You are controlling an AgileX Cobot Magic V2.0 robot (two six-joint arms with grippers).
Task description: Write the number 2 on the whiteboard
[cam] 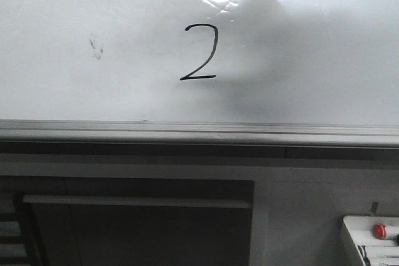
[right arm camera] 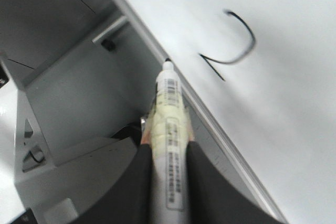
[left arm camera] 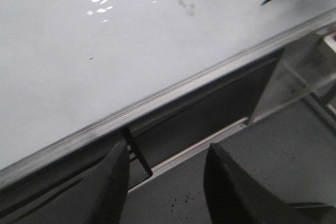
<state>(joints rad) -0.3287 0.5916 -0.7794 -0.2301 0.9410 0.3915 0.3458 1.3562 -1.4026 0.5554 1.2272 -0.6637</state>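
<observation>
Front view: we count one number 2 [cam: 199, 52], thin black strokes, mid-board on the single glossy whiteboard [cam: 75, 10] with its grey metal rail. One marker [right arm camera: 170, 129], white barrel, taped, is pinched in the right gripper [right arm camera: 167, 156], tip off the surface. Left gripper [left arm camera: 167, 182]: two dark fingers, spread, holding nothing.

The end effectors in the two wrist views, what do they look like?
Left end effector: two broad, dark grey fingers, matte, tapering to blunt tips. Right end effector: the same dark, smooth fingers, rounded along their edges. No cables or markings show on either.
</observation>
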